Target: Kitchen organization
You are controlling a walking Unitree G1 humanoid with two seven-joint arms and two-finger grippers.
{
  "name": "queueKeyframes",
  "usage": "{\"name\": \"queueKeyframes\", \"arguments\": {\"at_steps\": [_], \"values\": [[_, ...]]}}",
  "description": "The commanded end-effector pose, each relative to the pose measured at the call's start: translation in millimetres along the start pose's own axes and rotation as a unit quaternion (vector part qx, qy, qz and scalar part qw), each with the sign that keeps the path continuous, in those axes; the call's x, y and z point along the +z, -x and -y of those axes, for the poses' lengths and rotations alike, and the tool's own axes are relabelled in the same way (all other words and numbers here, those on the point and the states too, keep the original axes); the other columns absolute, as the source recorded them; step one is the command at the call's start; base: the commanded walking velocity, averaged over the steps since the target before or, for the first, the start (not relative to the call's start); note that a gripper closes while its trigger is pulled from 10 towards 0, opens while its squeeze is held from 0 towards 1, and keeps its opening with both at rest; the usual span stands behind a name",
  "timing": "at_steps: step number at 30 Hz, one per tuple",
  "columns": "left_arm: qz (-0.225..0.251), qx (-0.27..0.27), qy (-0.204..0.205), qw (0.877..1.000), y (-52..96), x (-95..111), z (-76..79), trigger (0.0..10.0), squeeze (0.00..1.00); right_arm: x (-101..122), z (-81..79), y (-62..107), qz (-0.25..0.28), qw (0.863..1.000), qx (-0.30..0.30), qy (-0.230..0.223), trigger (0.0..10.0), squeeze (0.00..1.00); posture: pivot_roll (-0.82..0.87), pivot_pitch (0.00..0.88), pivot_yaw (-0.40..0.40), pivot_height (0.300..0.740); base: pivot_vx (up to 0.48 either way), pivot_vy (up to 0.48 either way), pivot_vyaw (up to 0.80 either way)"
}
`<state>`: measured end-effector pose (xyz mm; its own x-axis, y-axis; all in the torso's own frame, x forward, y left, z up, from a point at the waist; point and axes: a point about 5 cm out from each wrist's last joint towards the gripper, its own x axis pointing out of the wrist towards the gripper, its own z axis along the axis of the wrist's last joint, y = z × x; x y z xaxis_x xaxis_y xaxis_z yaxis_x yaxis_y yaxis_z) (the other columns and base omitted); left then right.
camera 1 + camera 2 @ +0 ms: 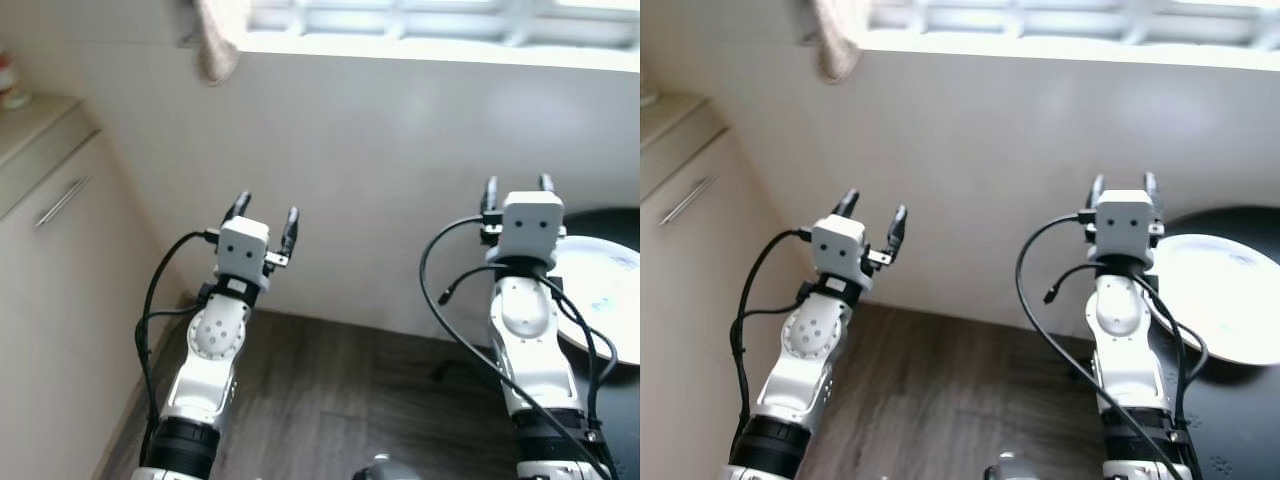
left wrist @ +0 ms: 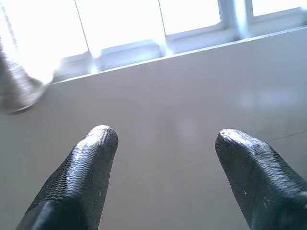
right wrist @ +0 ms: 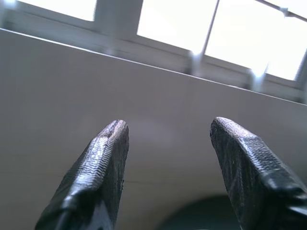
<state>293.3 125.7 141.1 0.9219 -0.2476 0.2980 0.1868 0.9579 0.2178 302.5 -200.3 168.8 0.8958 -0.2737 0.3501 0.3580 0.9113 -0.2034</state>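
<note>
I have both arms raised in front of a plain white wall under a bright window, and neither holds anything: the left gripper [image 1: 265, 217] has its fingers spread and points up at the wall, and the right gripper [image 1: 517, 187] is likewise spread, with wall showing between its fingertips in the right wrist view. The only thing here that looks like a candidate for tidying is the white plate [image 1: 1220, 295], which lies flat on a dark round table [image 1: 1250, 400] just beside my right forearm, toward the table's far-left edge as far as I can see it. I judge it to be ceramic or melamine: stiff, fairly light, smooth and slippery, and likely to chip or break if dropped. A flat plate offers nothing to pinch from above, so I would take it at the rim, one finger under the lip and one on top, on the side nearest my right arm, and lift it level. A cloth [image 1: 215, 45] hangs from the window ledge at upper left, and a pale cabinet [image 1: 60, 260] with a bar handle [image 1: 60, 202] stands to my left over dark wood flooring [image 1: 330, 400].
</note>
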Motion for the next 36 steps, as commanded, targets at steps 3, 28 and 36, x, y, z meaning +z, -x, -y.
{"name": "queueKeyframes", "arguments": {"at_steps": [3, 28, 36], "values": [[-0.005, 0.01, -0.006, 1.0, 1.7, -2, -6.0, 10.0, 0.0, -3, -0.5, -1.2, -0.019, 1.0, -0.012, -0.012, 10.0, 0.0, -0.09, 0.023, 0.023, 0.74, 0.0, 0.0, -0.8], [-0.016, 0.015, -0.007, 1.0, 1.4, -6, -6.9, 10.0, 0.0, -35, 2.7, -2.9, -0.141, 0.988, -0.007, -0.069, 10.0, 0.0, -0.09, 0.014, 0.029, 0.74, 0.0, 0.0, -0.44], [-0.018, 0.019, -0.011, 1.0, 1.1, -7, -9.6, 10.0, 0.0, -60, -0.5, 1.6, -0.233, 0.966, -0.008, -0.11, 10.0, 0.0, -0.08, 0.017, 0.024, 0.74, 0.0, 0.0, 0.0]]}}
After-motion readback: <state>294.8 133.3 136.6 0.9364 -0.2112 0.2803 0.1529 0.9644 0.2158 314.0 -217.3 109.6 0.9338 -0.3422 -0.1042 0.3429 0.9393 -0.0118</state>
